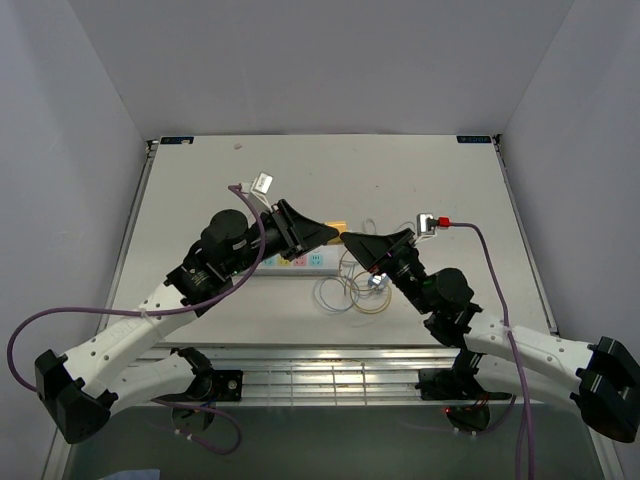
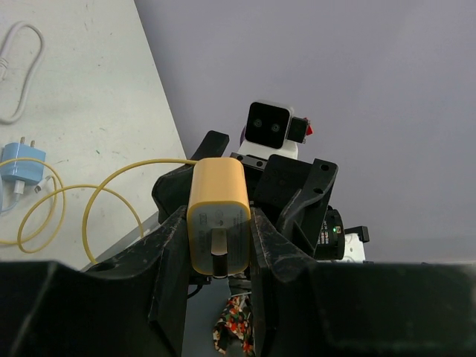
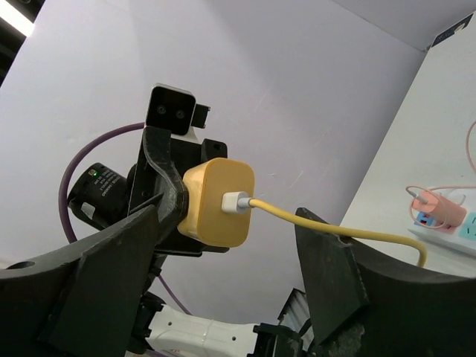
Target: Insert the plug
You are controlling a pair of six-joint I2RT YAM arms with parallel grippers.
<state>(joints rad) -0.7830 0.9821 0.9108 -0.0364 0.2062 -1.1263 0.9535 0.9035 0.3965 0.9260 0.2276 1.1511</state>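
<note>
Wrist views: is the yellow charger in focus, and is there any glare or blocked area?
Left wrist: charger sharp, lower frame blacked out by the left fingers. Right wrist: charger sharp, dark right fingers fill the lower corners, bright strip top-left. Top external: evenly lit, glare only on the front rails.

A: Lighting?
B: Soft, even, overhead; faint shadows on the pale grey bench [image 1: 400, 180], glare along the ribbed metal rail [image 1: 330, 366] at its near edge.
A: Sharpness?
B: Both wrist views blur in the dark near foreground; the right one catches a flaring white strip light [image 3: 16, 18].
</note>
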